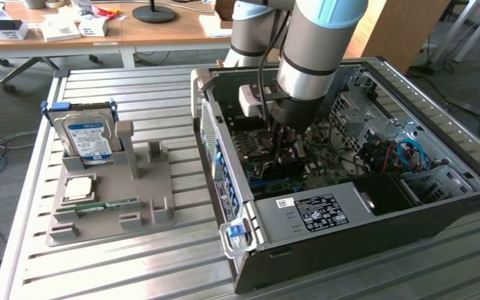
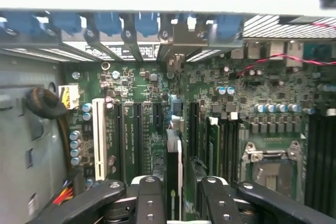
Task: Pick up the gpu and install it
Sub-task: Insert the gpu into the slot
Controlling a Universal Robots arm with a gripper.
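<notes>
The gpu (image 2: 174,174) is sitting low in the middle of the wrist picture, a thin dark card seen from its edge, standing upright between the two black fingers (image 2: 149,203). The jaws are part open around it, so the gripper (image 2: 181,205) is no longer holding the card. The card is upright at the green board (image 2: 210,108), near the long black slots (image 2: 134,135) and pointing the same way as they do. I cannot tell if its bottom edge is touching a slot.

I think the card is light and stiff, so it is not bending. It looks easy to break, with small parts on its flat sides. Holding it by the thin top edge looks like the safest place, because it keeps the fingers off those parts. The edge is narrow, so it may tip if pushed crooked.

In the outside picture the arm (image 1: 311,56) is reaching down into the open computer case (image 1: 374,231), in the middle of the frame. Inside the case are the board, wires and a grey power box with a label (image 1: 324,212).

At the left of that frame a grey holder (image 1: 115,200) is resting on the worktop (image 1: 140,269). It is holding a silver hard drive (image 1: 90,139) standing up, a square chip (image 1: 79,187) and a small green memory stick (image 1: 107,205).
</notes>
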